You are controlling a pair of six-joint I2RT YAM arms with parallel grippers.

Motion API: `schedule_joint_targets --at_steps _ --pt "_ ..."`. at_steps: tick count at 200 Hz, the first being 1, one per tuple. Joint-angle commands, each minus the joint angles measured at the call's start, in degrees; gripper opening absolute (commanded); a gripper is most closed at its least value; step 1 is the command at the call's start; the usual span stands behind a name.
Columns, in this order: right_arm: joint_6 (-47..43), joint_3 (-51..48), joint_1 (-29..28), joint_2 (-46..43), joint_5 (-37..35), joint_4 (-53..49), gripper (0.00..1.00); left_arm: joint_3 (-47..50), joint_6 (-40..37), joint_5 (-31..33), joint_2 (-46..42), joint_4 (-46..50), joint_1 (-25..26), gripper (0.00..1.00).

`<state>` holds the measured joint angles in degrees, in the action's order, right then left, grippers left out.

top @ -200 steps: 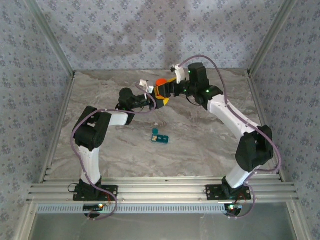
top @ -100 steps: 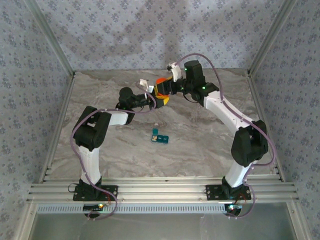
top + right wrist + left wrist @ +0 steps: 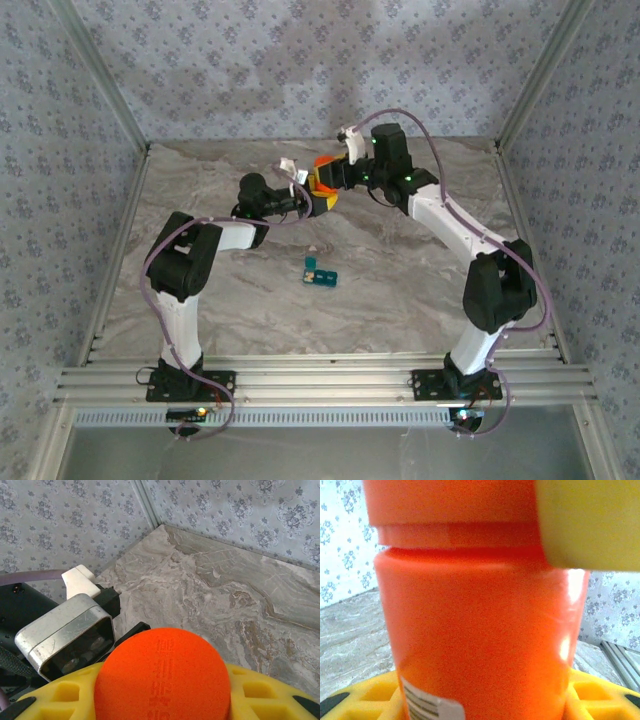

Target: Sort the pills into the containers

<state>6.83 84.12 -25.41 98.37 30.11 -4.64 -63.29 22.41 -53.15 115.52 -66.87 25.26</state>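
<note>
You will find the left gripper (image 3: 314, 198) closed on the body of the orange bottle (image 3: 480, 630), with its yellow fingers (image 3: 370, 695) at both sides. Locate the teal containers (image 3: 320, 272) on the table (image 3: 420, 290) between the arms, well apart from the bottle. The right gripper (image 3: 326, 172) is closed on the cap (image 3: 162, 675)

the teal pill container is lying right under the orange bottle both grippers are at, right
Not under it. In the top external view the teal container lies mid-table, well clear of the orange bottle. The left gripper and right gripper are both at the bottle.
</note>
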Motion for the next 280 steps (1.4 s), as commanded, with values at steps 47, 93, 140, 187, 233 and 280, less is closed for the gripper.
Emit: schedule_joint_targets --at_steps 47,93,140,187,233,280 --pt "10.7 -9.0 3.5 -5.2 -10.1 9.7 0.25 1.8 -5.8 2.0 -7.0 3.5 0.8 0.99" --pt "12.7 -14.3 5.0 -7.3 -15.7 12.8 0.25 10.4 -9.2 6.8 -15.1 6.6 0.8 0.99" --pt "9.5 -24.4 4.8 -9.2 -22.8 19.2 0.25 16.2 -15.2 13.6 -27.3 23.8 0.7 0.99" --pt "1.5 -32.4 1.9 -10.0 -33.2 23.5 0.25 15.2 -19.6 21.5 -38.3 44.9 0.9 0.99" --pt "0.3 -38.6 0.2 -9.1 -41.4 29.3 0.24 16.4 -18.0 30.5 -44.3 48.1 1.0 0.99" --pt "2.4 -44.2 0.0 -9.0 -42.7 35.2 0.25 14.6 -16.1 38.1 -45.0 52.3 1.4 0.99"
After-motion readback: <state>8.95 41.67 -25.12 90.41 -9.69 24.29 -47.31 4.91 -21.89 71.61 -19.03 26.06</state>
